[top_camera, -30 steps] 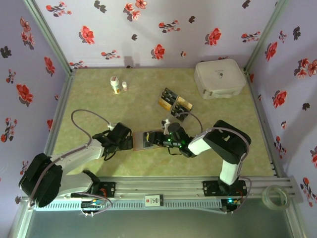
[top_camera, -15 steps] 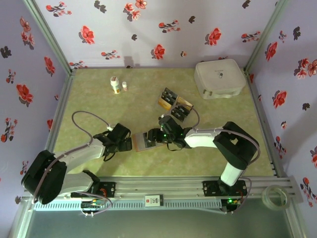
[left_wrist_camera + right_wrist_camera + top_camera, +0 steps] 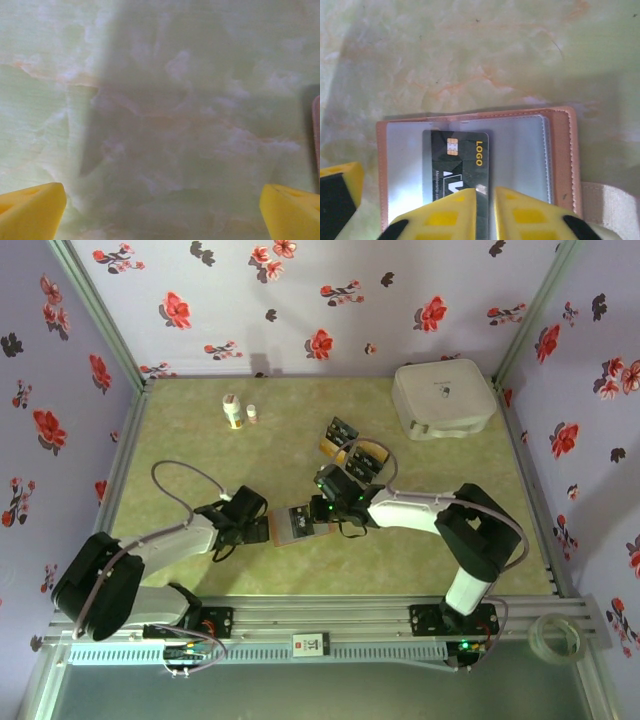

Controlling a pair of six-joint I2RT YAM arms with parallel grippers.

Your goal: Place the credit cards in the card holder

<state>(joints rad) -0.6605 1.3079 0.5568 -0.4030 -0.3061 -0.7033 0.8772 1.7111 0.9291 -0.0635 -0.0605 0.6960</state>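
Table [image 3: 200,450], one, green marbled top, lying under both grippers. White rounded case [image 3: 444,398], one, far beyond the right gripper [image 3: 485,212] and off to its right; no part in the task. Card holder [image 3: 560,150], one, reddish-brown, lying open and flat directly under the right gripper's tips, clear sleeve uppermost. Left gripper [image 3: 160,210], one, jaws spread wide with nothing but bare table between them; the holder's edge sits just off its right finger. Right gripper, one, jaws drawn almost together on the near edge of the black card [image 3: 455,160]; whether they pinch it or only press on it cannot be told. Loose credit cards [image 3: 350,450], a cluster just beyond the right gripper showing at least two black and two gold faces; exact count not readable. Black card, one, chip and "LOGO" showing, lying on the holder's sleeve area and running under the right gripper's tips. Small bottles [image 3: 232,412], two, well beyond the left gripper. Step in hand, by judgement: seating the first card in the sleeve. Next move likely calls for a straight push along the card's length until it is fully seated, then a release and a reach to the cluster.
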